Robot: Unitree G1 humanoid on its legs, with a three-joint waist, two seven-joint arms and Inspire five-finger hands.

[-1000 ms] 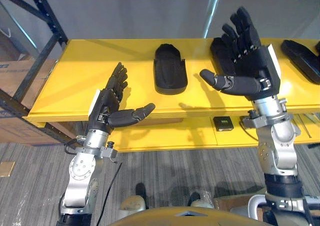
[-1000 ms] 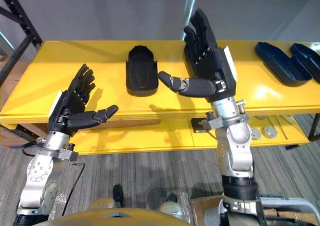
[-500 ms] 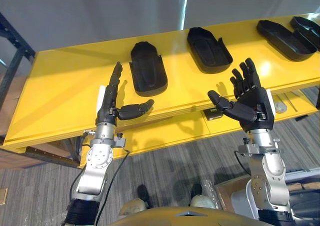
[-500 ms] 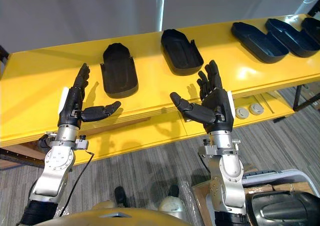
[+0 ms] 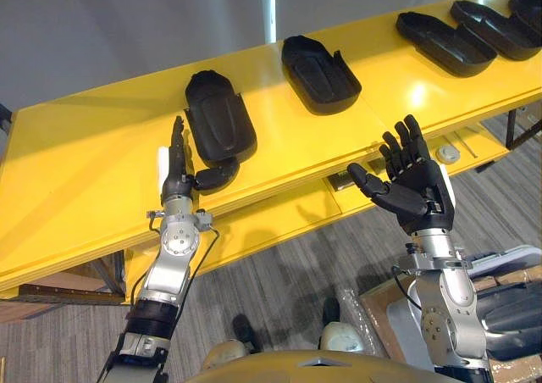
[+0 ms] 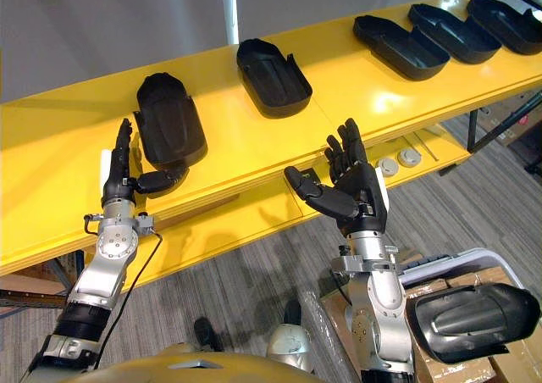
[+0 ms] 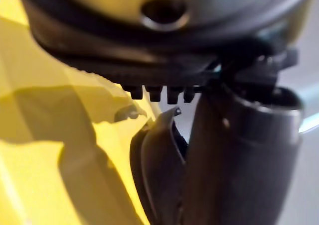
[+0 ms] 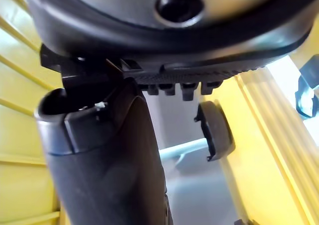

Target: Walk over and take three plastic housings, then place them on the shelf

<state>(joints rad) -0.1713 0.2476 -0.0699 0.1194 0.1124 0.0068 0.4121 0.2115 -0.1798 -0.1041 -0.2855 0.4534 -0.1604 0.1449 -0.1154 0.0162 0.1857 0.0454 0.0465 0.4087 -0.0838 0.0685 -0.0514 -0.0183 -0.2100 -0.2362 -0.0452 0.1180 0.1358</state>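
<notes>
In the left eye view, the left hand (image 5: 179,164) is seen at the near end of the leftmost black moulded plastic housing (image 5: 220,127), which lies on the glossy yellow bench top (image 5: 76,180). Its fingers are held straight and upright, the thumb is reached toward the housing's near rim, and nothing is gripped. Whether the thumb touches cannot be told. The right hand (image 5: 412,184) is held spread and empty off the bench's front edge, well apart from the second black plastic housing (image 5: 320,61).

In the right eye view, three further black plastic housings (image 6: 398,36) are seen in a row at the far right. A push from the thumb alone could send the leftmost housing sliding across the slick top instead of being caught.

In the left wrist view, only a thin edge of the housing is met beside the thumb, so a shallow pinch and a slip are judged likely.

In the right wrist view, straight fingertips and a black plastic housing on the yellow bench are shown. The bench edge could be struck if this hand is raised carelessly.
</notes>
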